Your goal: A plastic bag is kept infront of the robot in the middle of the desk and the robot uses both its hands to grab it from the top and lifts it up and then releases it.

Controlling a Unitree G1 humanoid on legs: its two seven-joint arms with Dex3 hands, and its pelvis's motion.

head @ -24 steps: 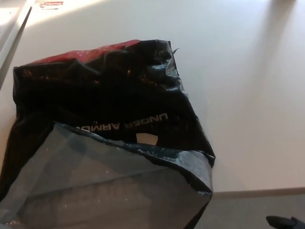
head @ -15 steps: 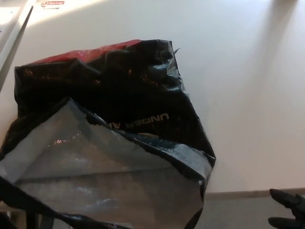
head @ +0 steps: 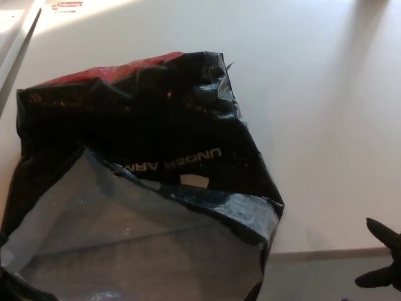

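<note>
Seen from above: a large black plastic bag (head: 138, 157) lying on a pale desk (head: 313, 94), toward the left and centre of the picture, reaching from mid-desk down to the near edge. Mouth of the bag gaping toward the camera, showing a grey, shiny inner lining. Upside-down white lettering across the black outer face, with a small cut-out handle hole (head: 193, 181) just below the lettering. A strip of red along the far top edge.

At the bottom right corner, only part of the right hand (head: 383, 263): black fingers spread apart, holding nothing, well clear of the bag and off the desk's near edge. Left hand not in view, so impossible to say whether open or closed.

Likely risks, judged from this layout: thin, slippery, crumpled film, so prone to sliding out of a loose pinch. Bag mouth slack and uneven, so easy to catch only one layer and have the bag sag or tip on lifting. Bag lying left of centre, so a longer reach for the right hand than for the left, and a lopsided lift likely if one side grips first.

Elsewhere: a white label with red print (head: 67, 5) at the far top left, and a raised pale ledge (head: 15, 47) along the left. Nothing between the right hand and the bag.
</note>
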